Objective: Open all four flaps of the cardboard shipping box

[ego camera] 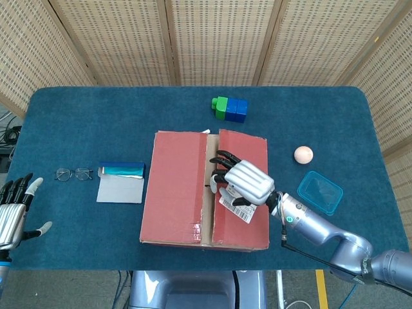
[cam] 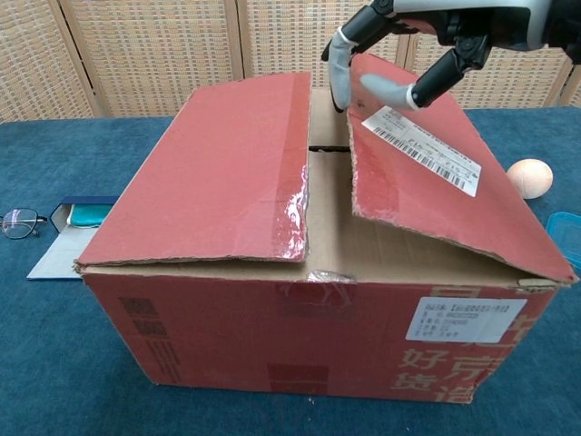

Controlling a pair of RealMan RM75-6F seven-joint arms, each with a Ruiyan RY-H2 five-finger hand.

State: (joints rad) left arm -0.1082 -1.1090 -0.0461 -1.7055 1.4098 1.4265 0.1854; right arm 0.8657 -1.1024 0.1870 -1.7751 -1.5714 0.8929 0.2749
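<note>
We see the cardboard shipping box (ego camera: 204,190) sitting at the table's (ego camera: 77,116) centre, red-brown, slightly toward 6 o'clock. Its left top flap (cam: 218,173) lies nearly flat and closed. Its right top flap (cam: 436,186) is tilted up along the centre seam, with a gap showing plain brown inner flap (cam: 329,213) below.

The right hand (ego camera: 244,181) hooks over that raised edge: fingertips (cam: 341,68) curl under the seam side, the thumb presses on top near the white shipping label (cam: 422,150), so it grips the right flap. The label carries a barcode and small print we cannot read. A second white sticker (cam: 465,320) on the box front, at 2 o'clock of the face, has illegible text; pale Chinese characters are printed just below it, also not readable to us.

The left hand (ego camera: 14,209) is at the table's 8 o'clock edge, well apart from the box, fingers spread, holding nothing.

Glasses (ego camera: 73,173) lie at 9 o'clock of the box, with a blue case on a grey pad (ego camera: 120,182) between them and the box. Green and blue blocks (ego camera: 230,109) sit at 12 o'clock. An egg (ego camera: 303,154) is at 3 o'clock, with a clear blue container (ego camera: 320,192) near it at 4 o'clock.
</note>
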